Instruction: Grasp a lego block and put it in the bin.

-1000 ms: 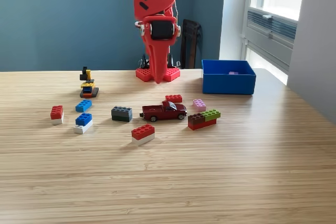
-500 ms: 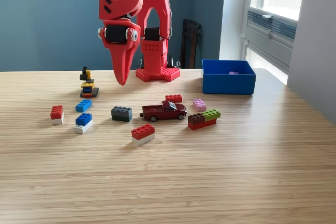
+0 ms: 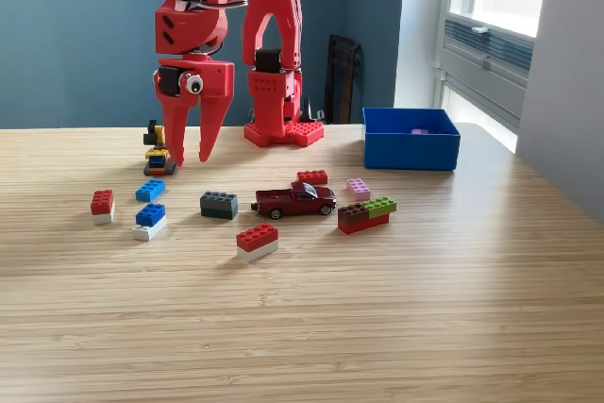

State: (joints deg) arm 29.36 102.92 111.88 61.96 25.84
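Observation:
My red gripper [image 3: 189,159] hangs open at the exterior view's left, its two fingers pointing down with nothing between them. It is just right of a small yellow, black and blue lego stack [image 3: 158,153] and a flat blue brick [image 3: 149,190]. Other bricks lie on the table: red on white [image 3: 102,205], blue on white [image 3: 149,220], dark grey [image 3: 219,204], a second red on white [image 3: 257,241], small red [image 3: 312,177], pink [image 3: 358,188], and a green, brown and red cluster [image 3: 367,213]. The blue bin [image 3: 411,139] stands at the back right with a small purple piece [image 3: 420,131] inside.
A dark red toy pickup truck [image 3: 295,200] sits among the bricks at the middle. The arm's red base [image 3: 283,132] stands at the back of the wooden table [image 3: 302,327]. A dark chair back [image 3: 342,77] and a window wall are behind.
The arm has swung from the centre toward the exterior view's left, and the gripper's fingers have spread from shut to open near the yellow and black stack.

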